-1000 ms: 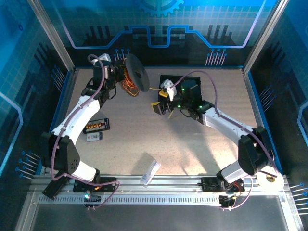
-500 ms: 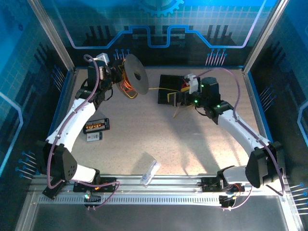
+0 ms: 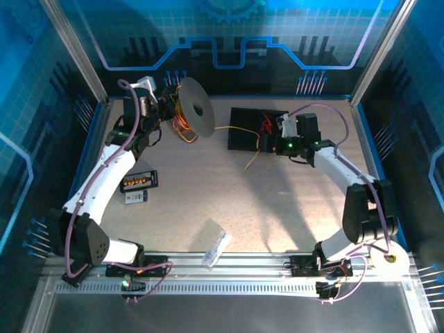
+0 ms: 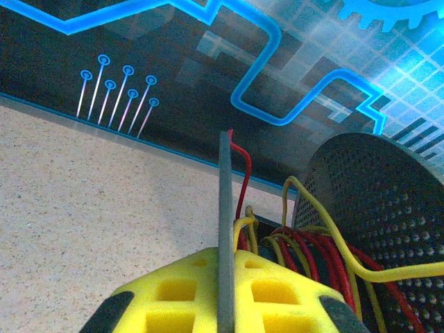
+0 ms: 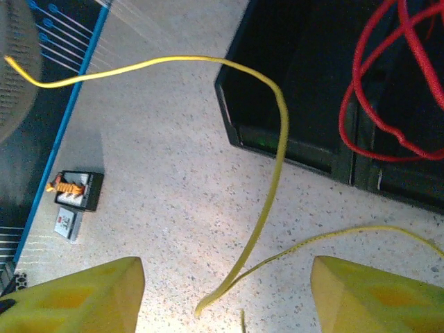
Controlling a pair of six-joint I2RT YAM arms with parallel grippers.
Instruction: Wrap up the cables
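The left hand (image 4: 225,277) is clenched on the spool (image 3: 194,109) rim at the tabletop's far left corner. The right hand (image 5: 225,277) stands released over the yellow cable (image 5: 277,139), whose loose end lies beside the tray (image 3: 243,132) holding red cables (image 5: 361,104). Risk: an off-centre closure misses the thin cable, and pulling may snag it on the tray edge.

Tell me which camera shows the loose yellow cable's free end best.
Right wrist: the yellow cable crosses the frame large, its free end clear near the bottom. Top external gives it as a thin, small line just outside the black tray. Left wrist gives yellow strands at the spool.
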